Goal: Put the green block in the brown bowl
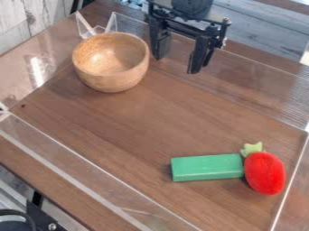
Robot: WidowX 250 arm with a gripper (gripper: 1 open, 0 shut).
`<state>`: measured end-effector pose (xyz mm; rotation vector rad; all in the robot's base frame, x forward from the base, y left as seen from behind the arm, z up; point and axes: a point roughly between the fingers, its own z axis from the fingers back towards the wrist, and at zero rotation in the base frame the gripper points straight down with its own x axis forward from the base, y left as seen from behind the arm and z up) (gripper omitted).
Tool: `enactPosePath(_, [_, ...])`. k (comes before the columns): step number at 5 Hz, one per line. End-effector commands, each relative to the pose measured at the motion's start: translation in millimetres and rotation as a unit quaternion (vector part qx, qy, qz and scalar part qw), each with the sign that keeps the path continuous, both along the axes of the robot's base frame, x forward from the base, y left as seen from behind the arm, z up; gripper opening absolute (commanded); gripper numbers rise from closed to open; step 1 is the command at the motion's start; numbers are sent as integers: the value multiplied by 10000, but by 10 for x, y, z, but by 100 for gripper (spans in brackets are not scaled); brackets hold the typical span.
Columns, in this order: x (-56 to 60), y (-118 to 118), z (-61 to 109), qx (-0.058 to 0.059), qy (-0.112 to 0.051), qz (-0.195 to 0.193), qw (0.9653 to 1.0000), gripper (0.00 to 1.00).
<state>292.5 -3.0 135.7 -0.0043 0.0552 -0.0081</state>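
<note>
A bright green block [207, 167] lies flat on the wooden table [145, 117], near the front right. Touching its right end is a red strawberry toy [265, 171] with green leaves. The brown bowl [110, 61], round and hollow with nothing in it, stands at the back left. My gripper [178, 60] hangs at the back of the table, just right of the bowl and far from the block. It points down with its dark fingers [200, 56] spread apart, open and holding nothing.
A clear raised rim [72, 167] runs round the table's edges. Pale wood planks [31, 23] lie at the back left. Dark gear [18, 221] shows at the lower left corner.
</note>
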Motion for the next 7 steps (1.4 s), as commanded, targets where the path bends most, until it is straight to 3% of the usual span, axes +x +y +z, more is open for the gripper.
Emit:
enactPosePath(1, [-153,-48,-148,-56,-38,-590,9982,100])
enactPosePath(2, [-331,-101,-304,-113,-102,-1230,9923,100])
enactPosePath(4, [-580,-474,-664,68,-507,-2029,9779,100])
enactPosePath(5, [-629,-605,-809,187,-815,-2475,9653,100])
enactPosePath(6, [-621,-660,-961,299,-1077,-2745,9551,100])
enactPosePath(7, [-592,-660,-1107,305,-1273,-2907,9478,100])
